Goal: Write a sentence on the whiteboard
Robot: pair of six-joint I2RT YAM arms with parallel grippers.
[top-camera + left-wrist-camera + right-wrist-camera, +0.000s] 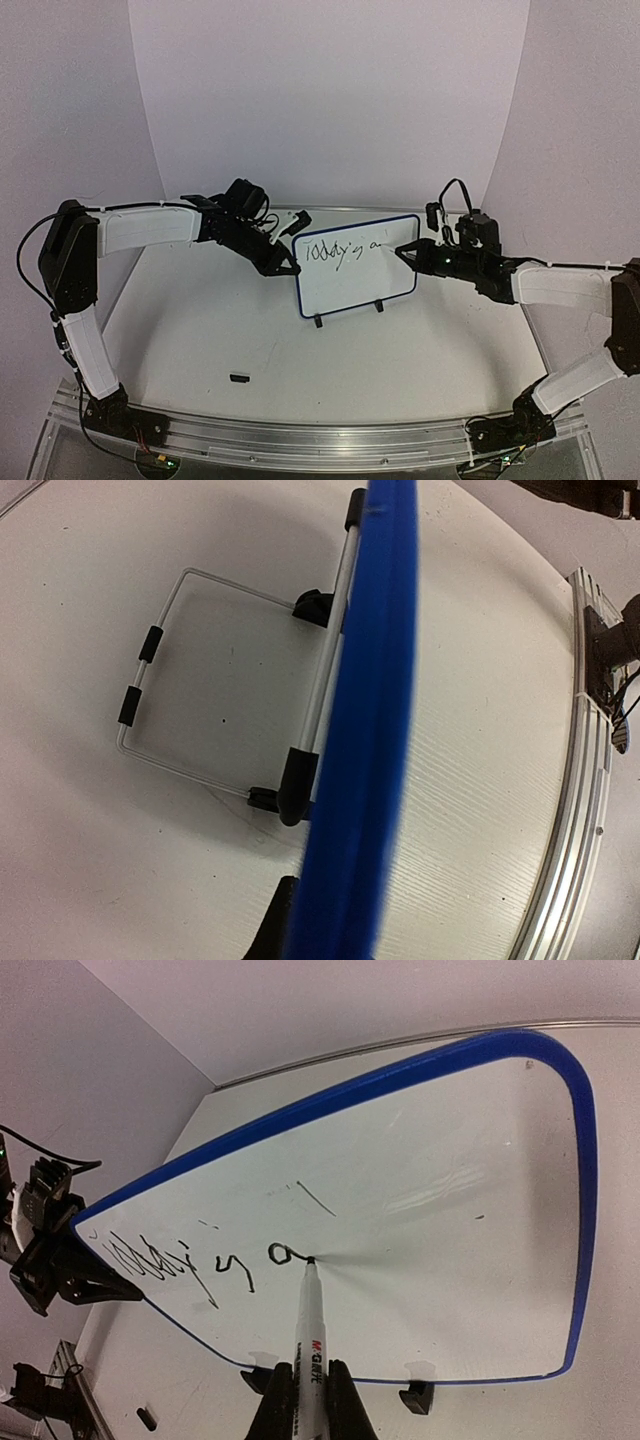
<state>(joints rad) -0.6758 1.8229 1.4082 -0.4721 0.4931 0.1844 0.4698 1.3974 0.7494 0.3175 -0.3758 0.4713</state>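
Two arms, the left arm (140,230) and the right arm (560,285), reach in over the white table (200,330) toward each other. The whiteboard (355,265) stands between them, a little toward 12 o'clock of the table's middle. It is propped on two black feet (318,321) and its face tilts toward the near edge. A wire stand (150,643) with black sleeves lies folded out on the table behind it.

The left gripper (288,266) meets the board at its 9 o'clock edge. In the left wrist view the blue rim runs straight through the frame and one dark finger (272,930) shows beside it, so the fingers look closed narrowly on the rim. The right gripper (405,252) comes in from the board's 3 o'clock side. Its two fingers are pinched tight on the black-and-white marker (308,1330).

The marker's tip touches the board at the tail of the last letter. The sentence (190,1260) so far is one line of thin black script along the upper left of the board, reading roughly "Today is a".

At 7 o'clock from the board, well apart from it, a small black piece (238,378) lies on the table.
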